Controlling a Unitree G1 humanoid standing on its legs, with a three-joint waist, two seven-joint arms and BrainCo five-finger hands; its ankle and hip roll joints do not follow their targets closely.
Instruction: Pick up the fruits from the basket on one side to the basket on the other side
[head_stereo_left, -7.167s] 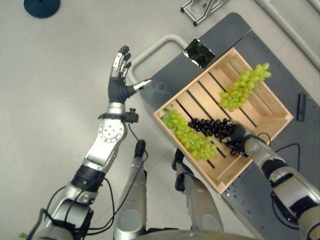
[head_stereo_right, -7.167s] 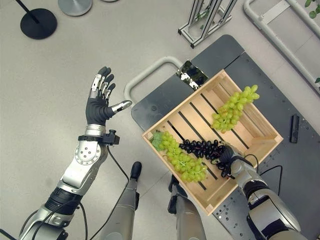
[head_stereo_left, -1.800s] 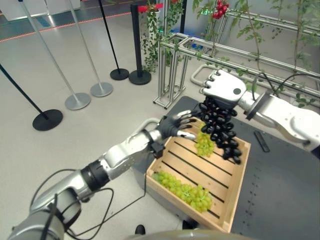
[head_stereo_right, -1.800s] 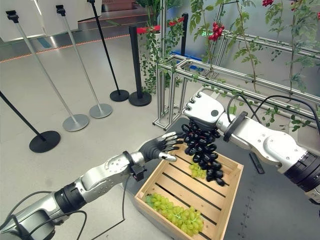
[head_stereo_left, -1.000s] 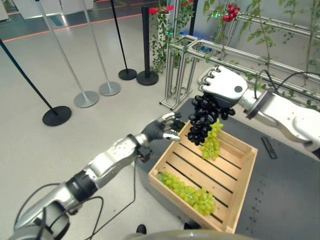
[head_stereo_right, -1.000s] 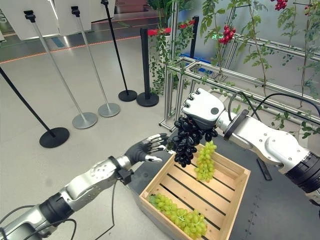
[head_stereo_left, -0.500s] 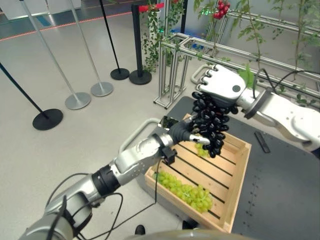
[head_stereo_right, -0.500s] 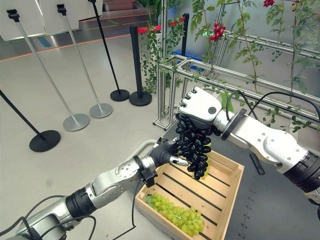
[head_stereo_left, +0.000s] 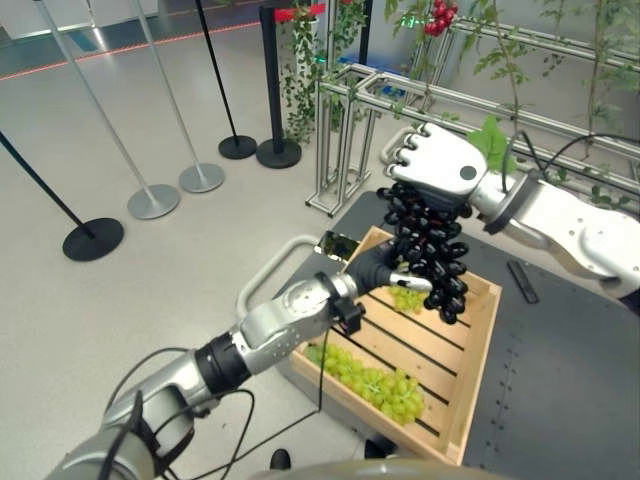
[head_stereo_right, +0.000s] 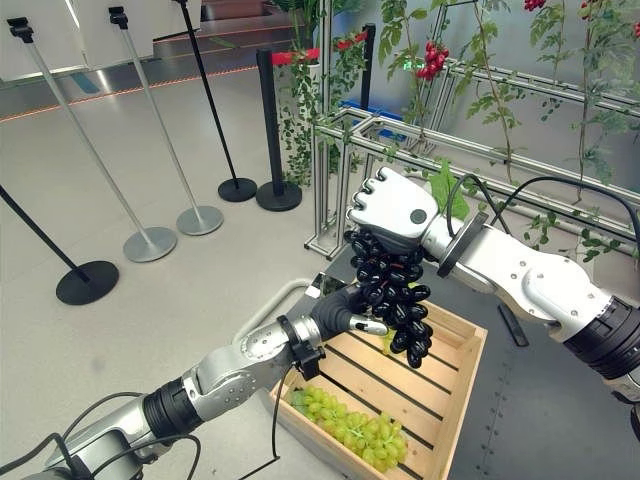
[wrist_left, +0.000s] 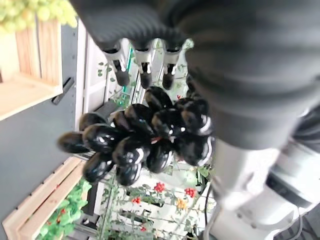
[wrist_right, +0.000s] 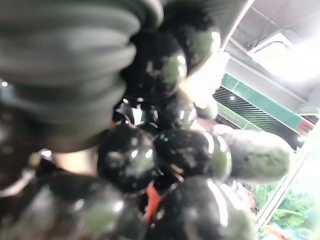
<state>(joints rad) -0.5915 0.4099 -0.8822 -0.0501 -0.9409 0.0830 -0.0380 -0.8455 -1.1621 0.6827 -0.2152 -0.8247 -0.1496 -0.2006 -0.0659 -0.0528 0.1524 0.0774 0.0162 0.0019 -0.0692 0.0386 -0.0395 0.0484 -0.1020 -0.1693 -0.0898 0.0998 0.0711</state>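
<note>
The right robot hand (head_stereo_left: 437, 165) is raised at the end of an arm reaching in from the right, knuckles up, fingers curled closed downward (a firm clasp). The left robot hand (head_stereo_right: 345, 312) stretches forward on an extended arm, fingers (wrist_left: 145, 69) straight.

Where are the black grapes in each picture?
Left eye view: black grapes hang from the right hand, above the wooden crate.
Right eye view: same bunch near the middle, the left hand reaching up beside it.
Left wrist view: the bunch sits past the fingers.
Right wrist view: grapes very close up.
Shared landmark: the wooden crate.
</note>
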